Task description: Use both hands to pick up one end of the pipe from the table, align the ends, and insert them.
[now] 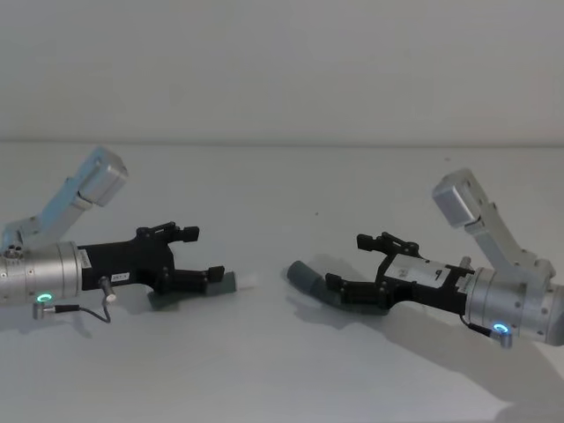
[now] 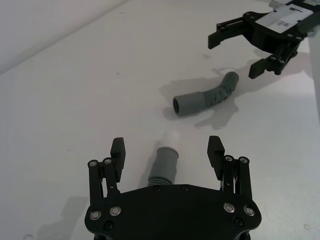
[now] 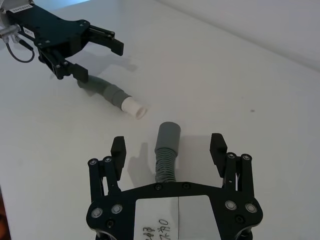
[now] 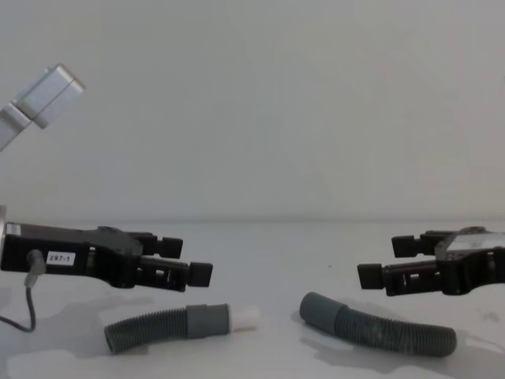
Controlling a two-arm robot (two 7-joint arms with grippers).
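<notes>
Two dark-grey corrugated pipe pieces lie on the white table. The left piece ends in a grey collar with a white plug tip that points right. The right piece has a wider round socket cuff that faces left. My left gripper is open and hovers just above the plug piece, its fingers either side of it. Over the socket piece, my right gripper is also open and straddles it without touching. A gap of bare table separates the two ends.
A plain pale wall rises behind the table's far edge. Silver arm links stick up behind each wrist. A thin cable hangs from the left wrist.
</notes>
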